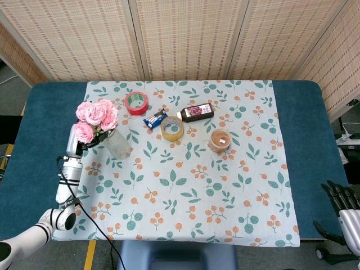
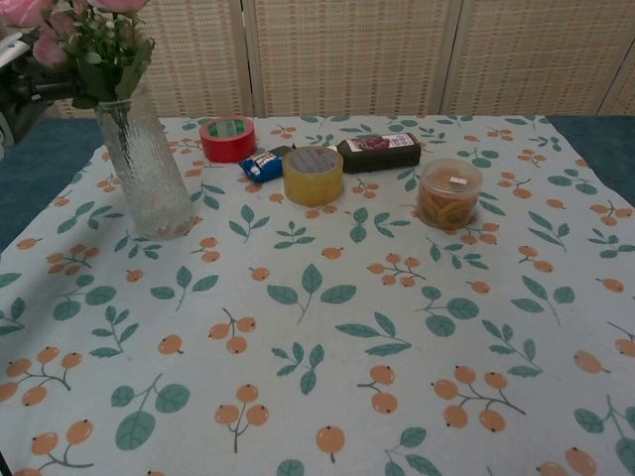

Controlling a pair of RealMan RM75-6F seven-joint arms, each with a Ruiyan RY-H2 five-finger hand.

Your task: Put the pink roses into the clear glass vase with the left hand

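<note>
woven screen [image 1: 185, 39] behind | blue table [image 1: 306, 135] | floral cloth [image 1: 185, 185]

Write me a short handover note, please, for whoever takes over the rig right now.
Left hand: beside the vase, at the base of the roses; whether it grips the stems is unclear.
Right hand: off the table's right edge, fingers apart, holding nothing.
Roses: stems are down inside the vase, blooms leaning left over the rim.
Done: roses in the vase.
Left: confirm release, draw the left hand back without tipping the vase.
</note>
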